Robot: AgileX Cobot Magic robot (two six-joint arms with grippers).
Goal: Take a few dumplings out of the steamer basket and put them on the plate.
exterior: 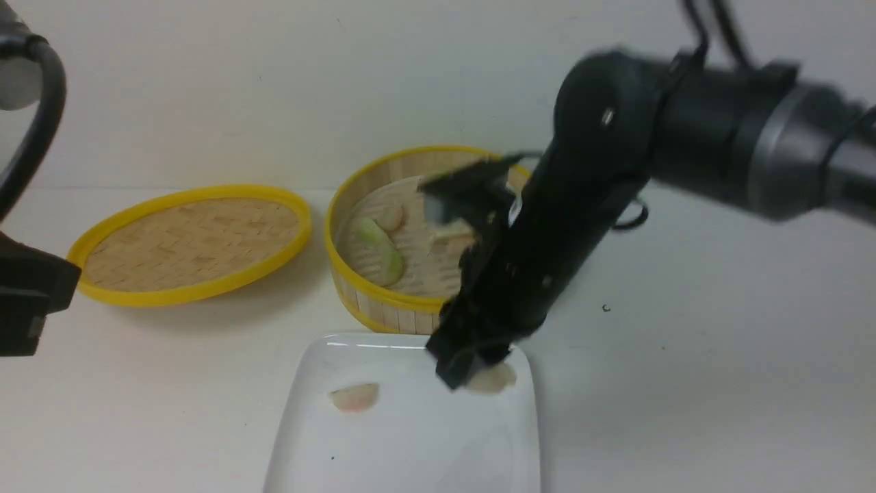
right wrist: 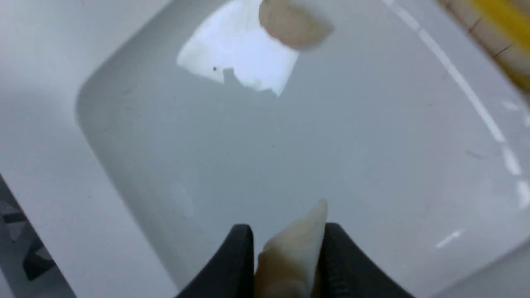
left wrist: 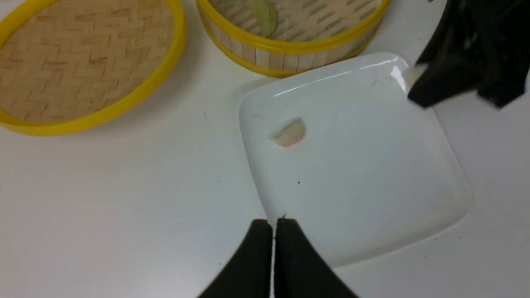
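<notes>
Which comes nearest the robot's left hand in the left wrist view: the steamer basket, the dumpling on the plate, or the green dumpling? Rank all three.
1. Dumpling on the plate, towards the plate's left side.
2. Steamer basket, beyond the plate.
3. Green dumpling, inside the basket, past its near rim.
</notes>
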